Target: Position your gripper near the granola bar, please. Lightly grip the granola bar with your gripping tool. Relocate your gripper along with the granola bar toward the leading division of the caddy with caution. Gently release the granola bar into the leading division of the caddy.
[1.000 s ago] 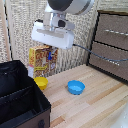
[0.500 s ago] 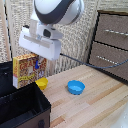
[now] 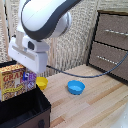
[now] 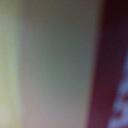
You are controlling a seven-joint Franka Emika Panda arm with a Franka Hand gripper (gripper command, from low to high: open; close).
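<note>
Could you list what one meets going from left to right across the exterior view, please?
Granola bar held above the black caddy → yellow bowl → blue bowl → wooden drawer unit. The arm overlaps several of these, so it is left out.

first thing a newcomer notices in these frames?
Probably the big white arm filling the exterior view's upper left, its boxy wrist right above the granola bar, which stands upright over the black caddy at the lower left. Next, the blue bowl on the wooden table and the yellow bowl beside the caddy. The wrist view is only a close-up blur.
</note>
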